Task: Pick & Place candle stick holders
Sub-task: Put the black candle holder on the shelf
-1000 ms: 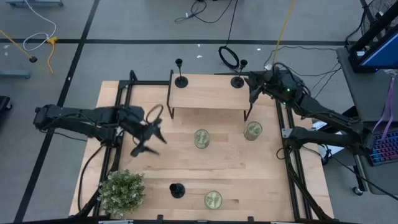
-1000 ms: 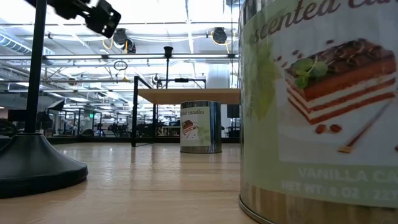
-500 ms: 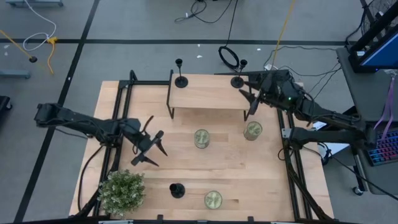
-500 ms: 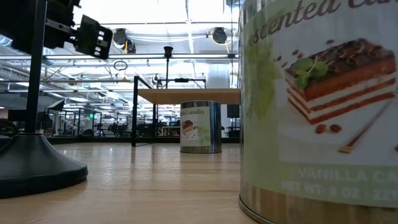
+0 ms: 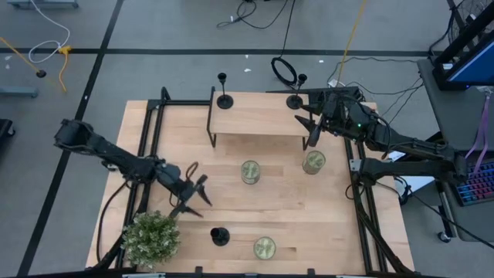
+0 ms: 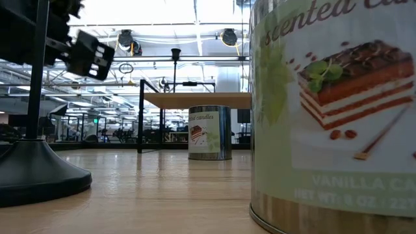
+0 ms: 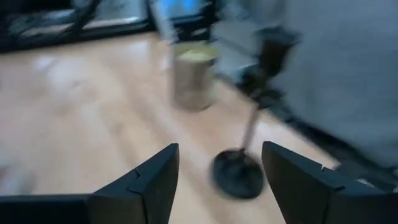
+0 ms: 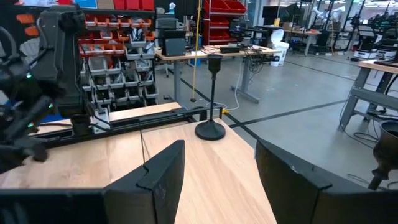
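Three black candle stick holders, round base, thin stem, small cup: two (image 5: 225, 100) (image 5: 294, 100) on the shelf (image 5: 258, 116), one (image 5: 220, 235) at 6 o'clock. Left gripper (image 5: 193, 199) part open, empty, at its 11 o'clock; right gripper (image 5: 307, 128) part open, empty.

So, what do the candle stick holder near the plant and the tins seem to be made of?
The candle stick holder looks like matte black metal, though painted plastic is possible: it is thin, dark and without gloss. The tins look like shiny metal, with mirror-like sides under paper labels.
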Available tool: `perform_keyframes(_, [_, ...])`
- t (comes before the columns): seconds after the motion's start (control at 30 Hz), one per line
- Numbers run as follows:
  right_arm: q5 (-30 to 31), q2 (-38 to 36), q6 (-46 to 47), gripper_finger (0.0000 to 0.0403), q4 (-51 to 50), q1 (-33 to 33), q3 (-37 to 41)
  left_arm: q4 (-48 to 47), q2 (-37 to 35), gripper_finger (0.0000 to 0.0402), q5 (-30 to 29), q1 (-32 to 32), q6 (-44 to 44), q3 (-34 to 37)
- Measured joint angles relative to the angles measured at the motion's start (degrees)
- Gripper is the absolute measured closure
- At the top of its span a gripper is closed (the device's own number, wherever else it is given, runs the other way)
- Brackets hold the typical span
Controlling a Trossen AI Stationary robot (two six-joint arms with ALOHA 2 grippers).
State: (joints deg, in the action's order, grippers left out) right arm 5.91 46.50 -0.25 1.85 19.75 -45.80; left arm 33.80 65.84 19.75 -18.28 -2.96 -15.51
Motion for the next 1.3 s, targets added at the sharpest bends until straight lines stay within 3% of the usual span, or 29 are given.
perform_keyframes(0.13, [0.00, 0.00, 0.00, 0.0212, -0.02, 0.00, 0.00, 8.52, 7.37, 0.0188, -0.55, -1.73, -1.02, -0.81])
perform_keyframes(0.27, [-0.08, 0.00, 0.66, 0.0215, -0.02, 0.00, 0.00, 8.73, 13.41, 0.0198, -0.43, -1.78, -0.77, -4.60])
perform_keyframes(0.5, [-0.11, 0.00, 0.94, 0.0212, -0.09, 0.00, 0.00, 5.99, 21.63, 0.0213, 5.50, -1.74, -4.70, -11.36])
perform_keyframes(0.83, [-0.14, 0.02, 0.90, 0.0213, -0.71, 0.00, 0.00, 6.31, 23.09, 0.0239, 11.03, -1.73, -5.76, -14.33])
perform_keyframes(1.1, [-0.15, 0.02, 0.90, 0.0213, -0.64, 0.00, 0.00, 6.30, 23.07, 0.0243, 11.70, -2.52, -5.27, -15.75])
perform_keyframes(1.3, [-0.15, 0.00, 0.88, 0.0214, -0.20, 0.02, 0.00, 0.39, 23.06, 0.0243, 12.13, -3.22, -7.04, -18.40])
